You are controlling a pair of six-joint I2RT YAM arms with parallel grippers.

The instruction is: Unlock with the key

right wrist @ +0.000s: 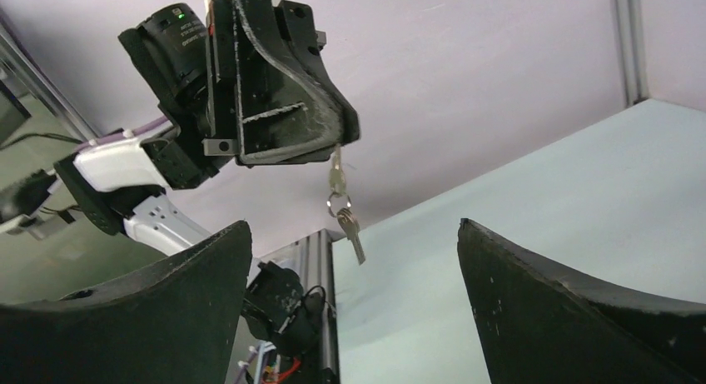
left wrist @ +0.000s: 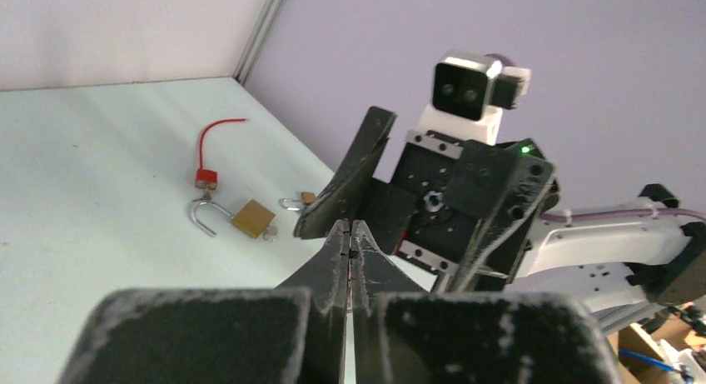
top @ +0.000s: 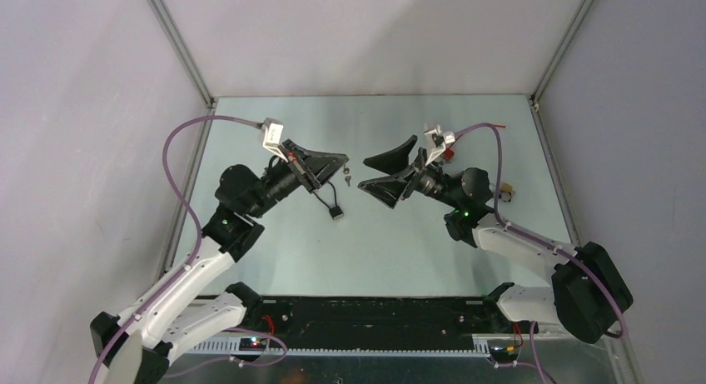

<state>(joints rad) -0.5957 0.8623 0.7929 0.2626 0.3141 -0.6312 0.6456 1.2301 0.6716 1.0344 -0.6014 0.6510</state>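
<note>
Plainly, right wrist: keys (right wrist: 335, 182) (left tool's (right wrist: 336, 144))

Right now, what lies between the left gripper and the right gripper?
Only the keys, hanging from the shut left gripper, facing the open right gripper; clearest in right wrist view.

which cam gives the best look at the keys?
Right wrist. The keys hang in the open below the left gripper, ring and blades outlined against the wall. Top external shows them only as a tiny speck at that gripper's tip. Left wrist shows none of them; its shut jaws fill the foreground.
</note>
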